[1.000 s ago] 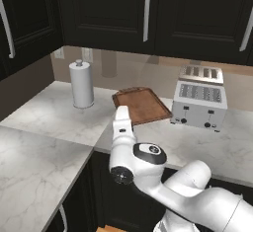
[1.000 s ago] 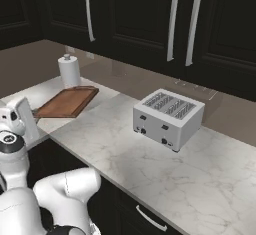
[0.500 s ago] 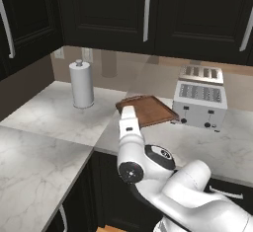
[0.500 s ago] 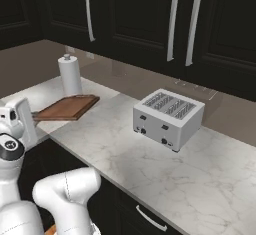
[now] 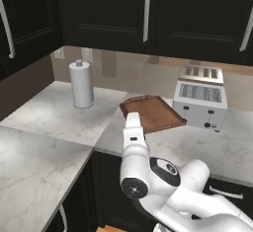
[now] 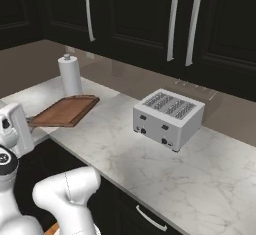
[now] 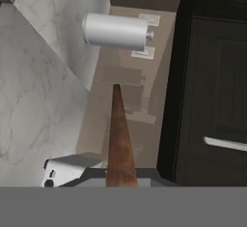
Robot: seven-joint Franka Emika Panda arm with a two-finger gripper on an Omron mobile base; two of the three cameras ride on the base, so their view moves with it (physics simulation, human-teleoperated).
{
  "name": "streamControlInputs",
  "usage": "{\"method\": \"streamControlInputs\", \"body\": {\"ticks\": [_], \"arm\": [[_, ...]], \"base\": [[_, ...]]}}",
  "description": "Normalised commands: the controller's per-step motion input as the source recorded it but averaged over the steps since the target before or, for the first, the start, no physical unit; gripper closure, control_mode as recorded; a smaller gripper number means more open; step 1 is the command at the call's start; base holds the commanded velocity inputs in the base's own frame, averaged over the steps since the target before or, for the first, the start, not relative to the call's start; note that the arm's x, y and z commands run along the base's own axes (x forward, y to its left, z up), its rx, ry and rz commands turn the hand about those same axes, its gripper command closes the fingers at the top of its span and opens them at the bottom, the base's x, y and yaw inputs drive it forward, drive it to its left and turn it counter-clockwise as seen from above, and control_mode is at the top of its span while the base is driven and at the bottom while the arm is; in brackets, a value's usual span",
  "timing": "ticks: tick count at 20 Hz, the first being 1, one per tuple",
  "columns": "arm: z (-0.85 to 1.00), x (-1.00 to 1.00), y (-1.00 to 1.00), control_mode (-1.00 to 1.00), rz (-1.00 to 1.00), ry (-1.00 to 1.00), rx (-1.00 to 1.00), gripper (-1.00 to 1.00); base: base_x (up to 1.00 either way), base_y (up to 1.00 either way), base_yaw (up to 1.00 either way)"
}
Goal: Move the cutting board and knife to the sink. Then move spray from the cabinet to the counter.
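Note:
My gripper (image 5: pixel 132 121) is shut on the near short end of the cutting board (image 5: pixel 154 111), a reddish-brown wooden slab held just above the marble counter (image 5: pixel 44 127). From the right the board (image 6: pixel 66 110) reaches away from my hand toward the back wall. In the hand view the board (image 7: pixel 119 134) shows edge-on, rising from between my fingers at the gripper (image 7: pixel 120 178). Dark cabinet doors (image 6: pixel 140 29) with long silver bar handles hang above the counter (image 6: pixel 175 174). The knife, sink and spray are out of view.
A silver toaster (image 5: pixel 202 100) (image 6: pixel 167 116) stands right of the board. A white paper-towel roll (image 5: pixel 82 84) (image 6: pixel 69 75) (image 7: pixel 116 30) stands upright near the back wall to the left. The counter turns a corner at the left, with dark cupboards under it.
My hand has moved and carried the board with it. The board has shifted a little to the right and sits more level. Toaster and paper-towel roll have stayed put.

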Motion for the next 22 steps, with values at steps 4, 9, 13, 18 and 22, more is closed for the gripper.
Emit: {"method": "streamControlInputs", "body": {"ticks": [4, 9, 13, 18, 22], "arm": [[0.06, -0.24, -0.29, -1.00, 0.00, -0.06, 0.00, 1.00], [0.02, -0.27, -0.28, -1.00, 0.00, -0.02, 0.00, 1.00], [0.03, -0.23, -0.21, -1.00, 0.00, 0.00, 0.00, 1.00], [0.15, -0.14, -0.28, -1.00, 0.00, -0.03, 0.00, 1.00], [0.27, -0.17, -0.31, -1.00, 0.00, -0.10, 0.00, 1.00]], "base": [[0.00, 0.00, 0.00], [0.00, 0.00, 0.00], [0.00, 0.00, 0.00], [0.00, 0.00, 0.00], [0.00, 0.00, 0.00]]}}
